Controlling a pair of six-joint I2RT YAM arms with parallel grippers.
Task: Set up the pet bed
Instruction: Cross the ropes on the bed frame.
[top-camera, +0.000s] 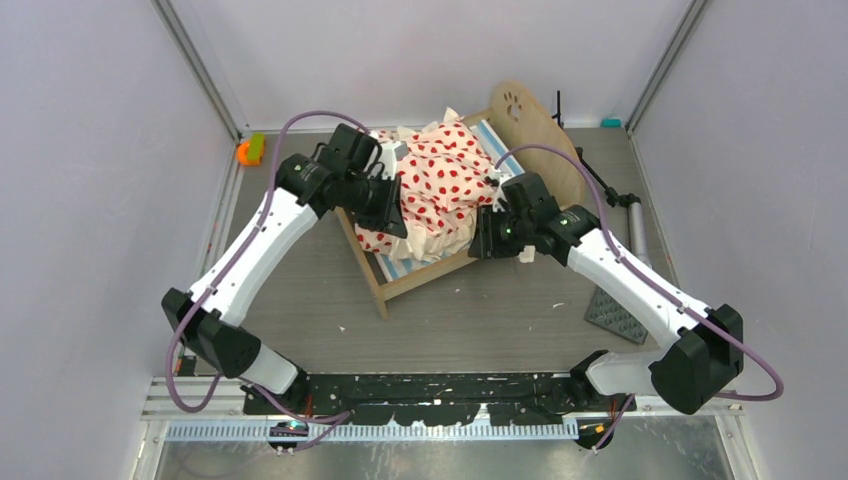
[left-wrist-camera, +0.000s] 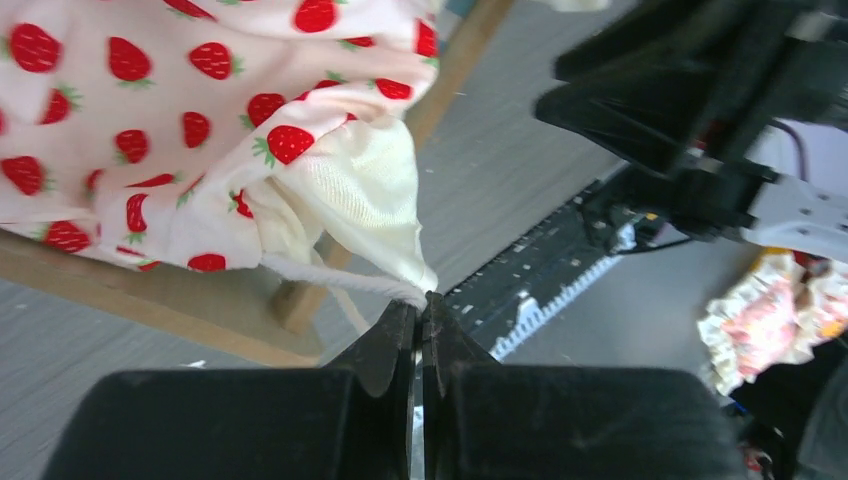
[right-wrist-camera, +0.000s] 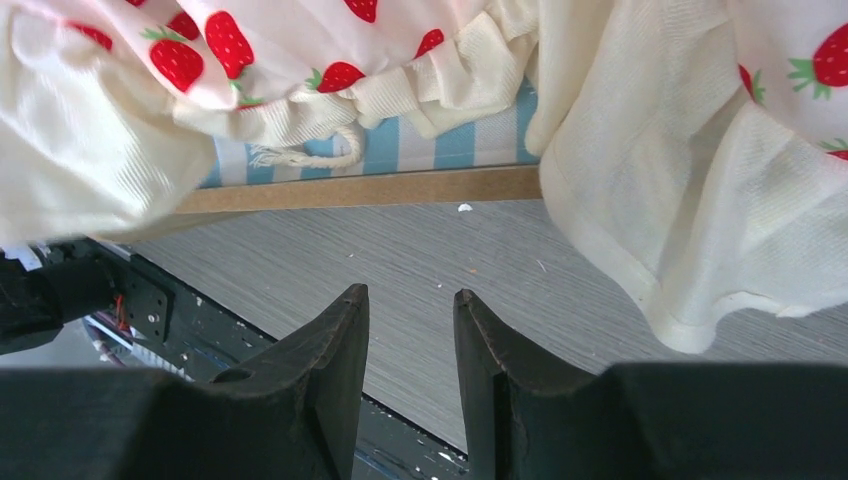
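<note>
The grey wood-grain surface (top-camera: 470, 330) carries the pet bed (top-camera: 420, 277), which sits just beyond centre toward 12 o'clock in the overhead view. It lies at a slant, with its long axis running from 8 o'clock to 2 o'clock. The frame is light wood. A rounded end board (top-camera: 530, 120) stands at the 2 o'clock end, with a paw-print mark near its top.

Cream bedding (top-camera: 445, 180) printed with red strawberries and edged in a plain cream ruffle is heaped and rumpled across most of the bed. It spills over the side rail at 5 o'clock. A blue-and-white striped mattress (top-camera: 395, 268) shows under it at the 8 o'clock end.

The two arms reach in from 6 o'clock, the left one over the foot end of the bed, the right one to its near long side. The left hand (left-wrist-camera: 422, 305), at the 9 o'clock side, has its fingers pressed together on the bedding's cream hem, where a white cord (left-wrist-camera: 340, 280) runs along the edge. The right hand (right-wrist-camera: 410, 300), at the 4 o'clock side, hangs just beside the side rail with its fingers set moderately apart. Nothing lies between them, and the ruffle droops at 2 o'clock of them in the wrist view.

A dark studded mat (top-camera: 615, 315) lies at 4 o'clock of the bed, well apart from it. A black tripod stand (top-camera: 603, 186) lies just beside the end board at 3 o'clock. A small orange and green object (top-camera: 250, 150) sits in the 10 o'clock corner.
</note>
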